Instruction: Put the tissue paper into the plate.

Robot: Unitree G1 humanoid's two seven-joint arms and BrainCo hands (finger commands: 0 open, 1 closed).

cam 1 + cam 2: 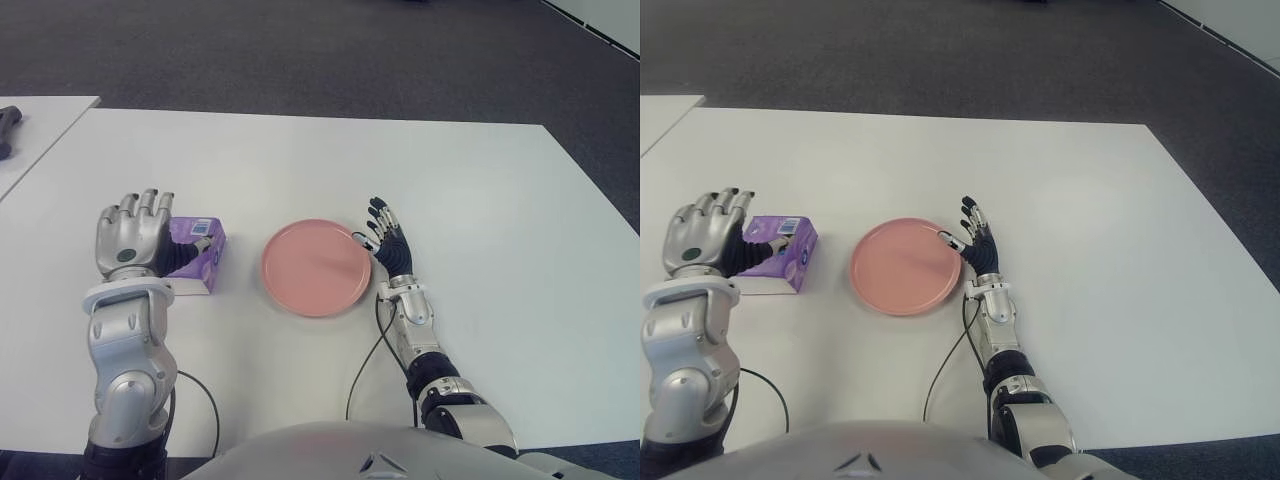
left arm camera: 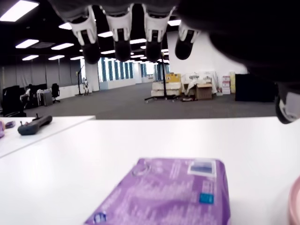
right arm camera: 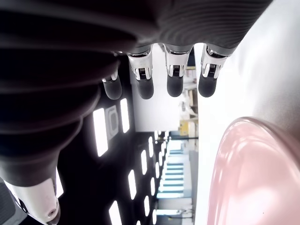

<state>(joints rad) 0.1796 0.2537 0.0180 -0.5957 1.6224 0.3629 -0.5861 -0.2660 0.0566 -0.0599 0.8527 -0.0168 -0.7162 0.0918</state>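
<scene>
A purple tissue pack (image 1: 198,250) lies flat on the white table (image 1: 300,170), left of the pink plate (image 1: 316,267). My left hand (image 1: 135,232) hovers over the pack's left end with its fingers spread, thumb stretched out to the right above the pack, nothing grasped. The left wrist view shows the pack (image 2: 173,197) below the extended fingertips (image 2: 123,49). My right hand (image 1: 388,240) stands just right of the plate's rim, fingers straight and spread, holding nothing. The plate (image 3: 253,178) is bare in the right wrist view.
A second white table (image 1: 40,125) stands at the far left with a dark handheld device (image 1: 8,128) on it. Black cables (image 1: 365,365) trail from my arms across the near table. Dark carpet lies beyond the far edge.
</scene>
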